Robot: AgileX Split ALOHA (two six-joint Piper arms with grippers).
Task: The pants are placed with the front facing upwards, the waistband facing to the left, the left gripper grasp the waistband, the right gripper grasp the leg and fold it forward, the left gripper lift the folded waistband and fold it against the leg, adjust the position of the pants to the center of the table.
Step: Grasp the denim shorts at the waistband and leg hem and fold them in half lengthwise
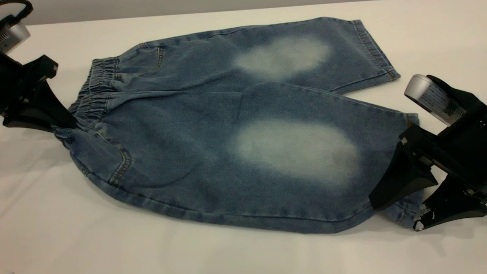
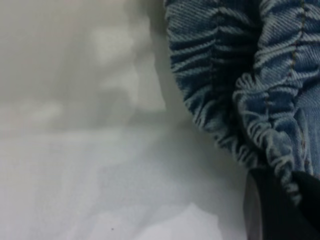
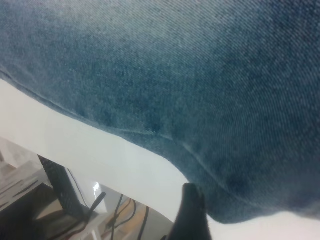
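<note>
Pants (image 1: 213,152) lie flat on the white table (image 1: 114,236), front side up, with the waistband (image 1: 93,95) on the left. Left gripper (image 1: 62,127) pinches the near end of the waistband, bunching the cloth there. Right gripper (image 1: 395,215) has its fingers spread at the hem of the near leg, one finger over the cloth.

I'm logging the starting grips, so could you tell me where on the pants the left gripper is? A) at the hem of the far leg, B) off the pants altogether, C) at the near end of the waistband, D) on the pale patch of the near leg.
C: the left gripper sits at the near end of the gathered waistband, where the denim of the pants bunches against its fingers.
</note>
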